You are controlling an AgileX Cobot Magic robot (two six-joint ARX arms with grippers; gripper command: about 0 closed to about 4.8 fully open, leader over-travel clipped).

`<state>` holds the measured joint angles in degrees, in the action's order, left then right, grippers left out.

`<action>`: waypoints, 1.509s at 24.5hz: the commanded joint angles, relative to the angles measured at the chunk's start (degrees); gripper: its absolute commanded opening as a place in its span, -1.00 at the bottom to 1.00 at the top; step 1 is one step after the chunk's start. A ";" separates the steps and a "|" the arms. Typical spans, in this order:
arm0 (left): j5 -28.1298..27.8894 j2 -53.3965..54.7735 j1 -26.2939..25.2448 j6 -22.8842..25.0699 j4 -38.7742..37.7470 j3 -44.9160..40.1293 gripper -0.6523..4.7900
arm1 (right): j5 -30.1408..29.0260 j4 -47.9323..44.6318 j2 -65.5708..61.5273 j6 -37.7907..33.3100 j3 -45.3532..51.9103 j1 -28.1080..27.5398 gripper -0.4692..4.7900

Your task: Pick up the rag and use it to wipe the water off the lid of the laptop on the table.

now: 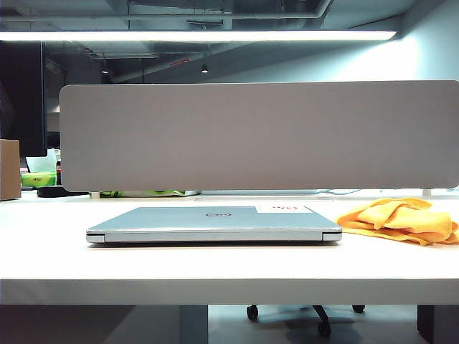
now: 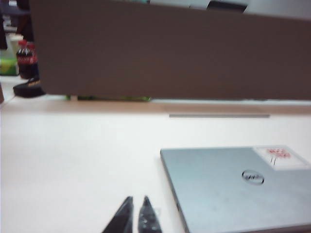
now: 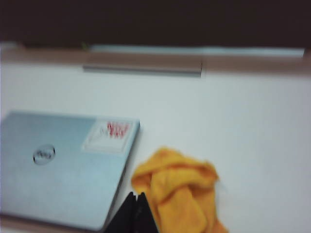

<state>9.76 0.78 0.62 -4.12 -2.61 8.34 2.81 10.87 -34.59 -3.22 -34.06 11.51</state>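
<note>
Left wrist view gives us the left jaws clenched on nothing, hanging over bare white desk just beside the closed laptop. From the right wrist view we see the right jaws likewise pressed together and empty, poised above the gap between the laptop's edge and the orange-yellow rag. The rag lies crumpled on the desk, just beside the laptop's sticker corner. The lid faces up, showing its dark oval logo and white sticker. Behind everything stands the grey divider panel. Neither arm shows in the exterior view.
</note>
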 commanded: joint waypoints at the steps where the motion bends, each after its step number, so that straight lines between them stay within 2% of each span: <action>1: 0.09 -0.24 0.11 3.74 -0.13 -1.86 -0.68 | 0.20 -3.69 4.24 -0.22 2.29 0.09 -0.86; 4: -0.13 -0.26 0.09 5.29 -0.13 -3.93 -0.68 | -0.55 -6.62 7.58 -0.24 5.92 0.09 -0.86; 8: -0.07 -0.20 0.11 5.40 -1.66 -6.25 -0.68 | -5.14 -12.55 10.67 -2.01 12.96 0.11 -0.86; 10: 0.11 -0.22 0.15 5.40 -6.69 -6.54 -0.68 | -9.55 -21.00 11.58 -5.79 20.00 0.11 -0.85; 12: 0.13 -0.22 0.15 5.40 -8.66 -6.51 -0.68 | -10.97 -24.17 11.56 -5.79 22.27 0.11 -0.85; 14: 0.13 -0.20 0.13 5.40 -9.92 -6.51 -0.68 | -11.04 -23.47 11.56 -5.79 23.10 0.09 -0.78; 22: 0.11 -0.22 0.13 5.40 -10.60 -6.51 -0.68 | -10.38 -17.22 11.58 -5.75 23.32 0.07 -0.78; 23: 0.11 -0.20 0.13 5.40 -10.62 -6.51 -0.68 | -10.21 -17.00 11.56 -5.07 23.32 0.07 -0.78; 24: 0.11 -0.22 0.13 5.40 -10.62 -6.51 -0.68 | -8.31 -17.68 11.56 -0.92 23.32 0.00 -0.78; 28: 0.11 -0.22 0.13 5.40 -10.62 -6.51 -0.68 | -4.22 -18.21 11.89 2.38 23.47 -0.24 -0.78; 32: 0.09 -0.20 0.15 5.40 -10.62 -6.51 -0.68 | -4.02 -19.61 18.23 4.59 24.94 -4.24 -0.78; 36: 0.46 -0.20 0.15 5.40 -10.62 -6.51 -0.68 | -3.93 -20.46 34.23 4.98 31.34 -10.05 -0.78; 37: 0.50 -0.20 0.15 5.40 -10.62 -6.51 -0.68 | -4.02 -20.98 34.71 4.96 32.22 -10.47 -0.78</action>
<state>9.85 0.54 0.67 0.86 -12.78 1.63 -1.08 -9.17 -0.05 1.58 -2.79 1.39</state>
